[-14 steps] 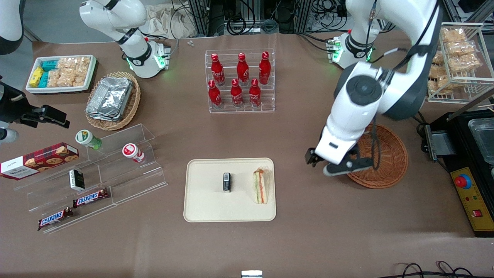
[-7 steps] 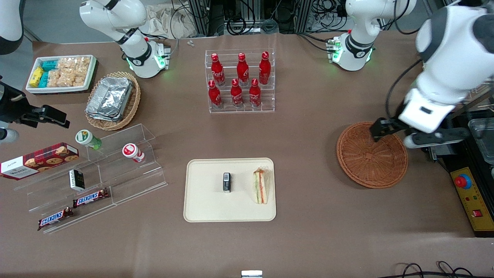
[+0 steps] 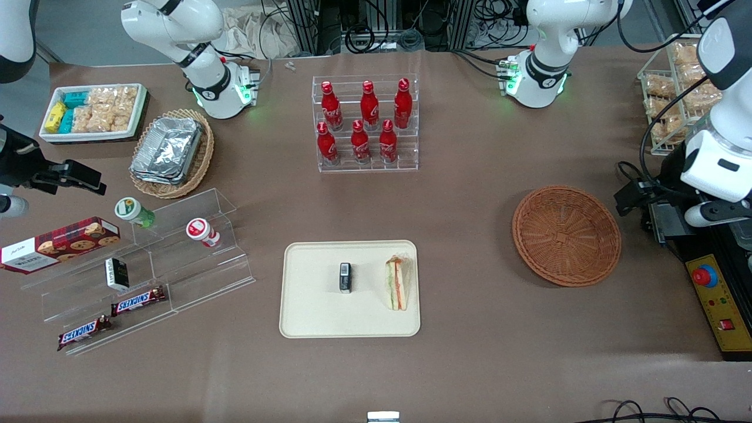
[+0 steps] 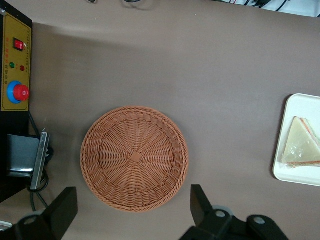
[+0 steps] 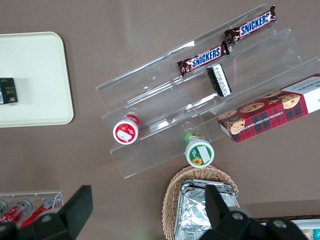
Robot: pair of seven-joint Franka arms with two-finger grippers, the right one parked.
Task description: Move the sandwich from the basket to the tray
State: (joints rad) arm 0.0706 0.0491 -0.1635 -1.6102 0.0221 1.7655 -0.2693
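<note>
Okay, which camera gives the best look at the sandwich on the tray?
The front view: the whole sandwich shows, lying on the tray beside a small dark box. The left wrist view, whose open gripper hangs over the basket, cuts it off. The right wrist view misses it.

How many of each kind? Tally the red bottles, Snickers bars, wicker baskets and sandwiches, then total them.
Red bottles: 6
Snickers bars: 2
Wicker baskets: 2, the reddish-brown basket and the tan basket holding foil trays
Sandwiches: 1, the sandwich on the tray
Total: 11
The gripper hangs over the reddish-brown basket, jaws open.
</note>
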